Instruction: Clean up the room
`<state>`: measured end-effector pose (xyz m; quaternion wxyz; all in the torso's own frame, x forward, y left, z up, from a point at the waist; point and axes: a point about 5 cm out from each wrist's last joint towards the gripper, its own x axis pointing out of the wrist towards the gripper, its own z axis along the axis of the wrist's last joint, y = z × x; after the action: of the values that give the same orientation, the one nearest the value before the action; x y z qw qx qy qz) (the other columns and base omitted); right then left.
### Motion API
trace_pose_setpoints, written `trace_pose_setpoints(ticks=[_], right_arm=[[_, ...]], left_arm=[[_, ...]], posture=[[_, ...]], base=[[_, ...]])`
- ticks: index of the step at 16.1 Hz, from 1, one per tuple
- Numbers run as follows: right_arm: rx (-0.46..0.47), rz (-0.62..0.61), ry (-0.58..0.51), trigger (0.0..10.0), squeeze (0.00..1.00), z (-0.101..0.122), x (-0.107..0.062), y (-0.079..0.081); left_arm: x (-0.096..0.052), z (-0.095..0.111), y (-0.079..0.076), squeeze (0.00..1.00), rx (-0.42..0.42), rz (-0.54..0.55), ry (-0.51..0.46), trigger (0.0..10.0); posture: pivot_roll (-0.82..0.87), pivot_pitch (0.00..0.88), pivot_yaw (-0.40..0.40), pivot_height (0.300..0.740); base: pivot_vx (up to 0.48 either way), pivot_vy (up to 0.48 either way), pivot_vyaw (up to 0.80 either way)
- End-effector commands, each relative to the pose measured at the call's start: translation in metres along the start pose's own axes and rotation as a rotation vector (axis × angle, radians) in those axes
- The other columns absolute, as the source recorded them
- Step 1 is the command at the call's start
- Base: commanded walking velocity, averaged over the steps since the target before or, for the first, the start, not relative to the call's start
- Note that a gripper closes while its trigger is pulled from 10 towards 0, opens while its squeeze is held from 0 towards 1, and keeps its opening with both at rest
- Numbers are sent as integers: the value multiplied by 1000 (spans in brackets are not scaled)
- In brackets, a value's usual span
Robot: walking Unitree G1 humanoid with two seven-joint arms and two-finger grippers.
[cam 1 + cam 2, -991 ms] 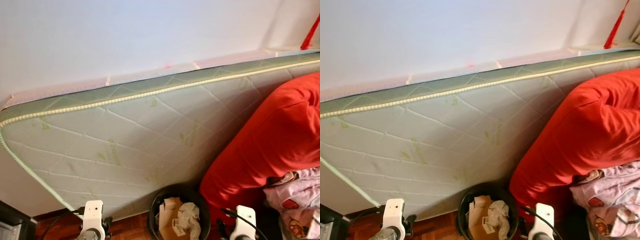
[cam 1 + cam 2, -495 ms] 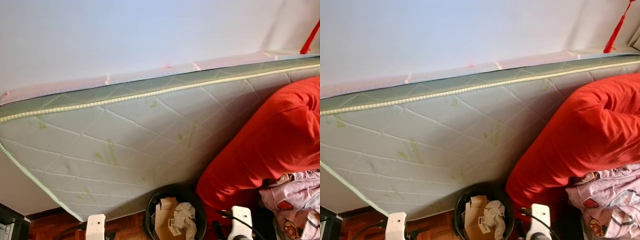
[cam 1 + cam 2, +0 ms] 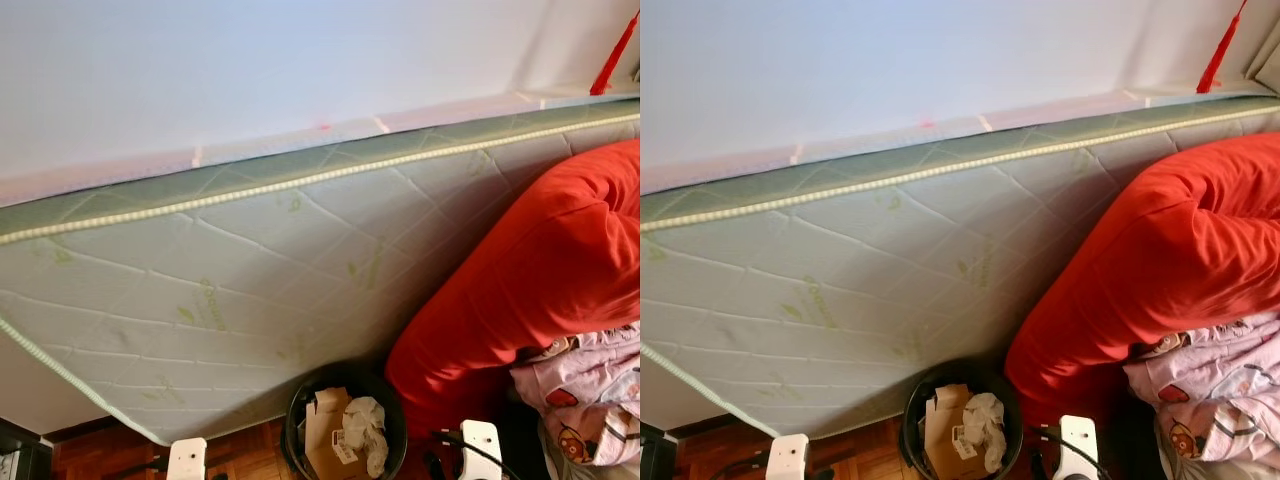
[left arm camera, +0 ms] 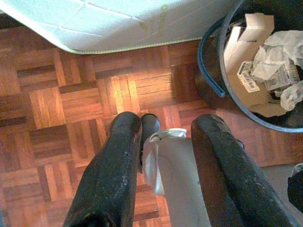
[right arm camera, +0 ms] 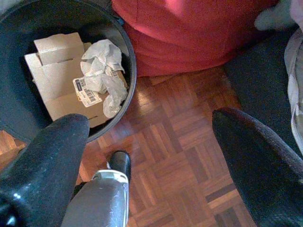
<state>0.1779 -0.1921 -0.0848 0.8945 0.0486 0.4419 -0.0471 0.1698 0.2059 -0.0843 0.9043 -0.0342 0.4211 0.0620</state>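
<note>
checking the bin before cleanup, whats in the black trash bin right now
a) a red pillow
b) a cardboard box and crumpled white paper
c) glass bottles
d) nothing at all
b: the black trash bin on the parquet floor holds a brown cardboard box with a label and crumpled white paper, also clear in the right wrist view.

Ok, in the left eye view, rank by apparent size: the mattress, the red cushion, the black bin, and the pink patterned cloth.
1. Mattress, by far the largest.
2. Red cushion.
3. and 4. Black bin and pink patterned cloth look alike; both run off the frame's edge, so I won't rank them.
</note>
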Motion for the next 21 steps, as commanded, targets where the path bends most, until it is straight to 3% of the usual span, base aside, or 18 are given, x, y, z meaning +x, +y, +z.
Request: trace_pose_setpoints(ticks=[1,11,21], right_arm=[[-5,-3,-1,10000,0,-3,-1,-1],[-11,4,1,10000,0,-4,-1,-1],[-8,5,0,10000,0,-5,-2,-1]], left_arm=[[-2,-8,3,0,-5,6,37,10000],[-6,-20,10,0,-14,19,82,10000],[-5,-17,4,0,-14,10,66,10000]], posture=[[112,130,-42,740],[116,144,-52,740],[122,133,-51,740]], base=[[0,0,0],[0,0,0],[0,0,0]])
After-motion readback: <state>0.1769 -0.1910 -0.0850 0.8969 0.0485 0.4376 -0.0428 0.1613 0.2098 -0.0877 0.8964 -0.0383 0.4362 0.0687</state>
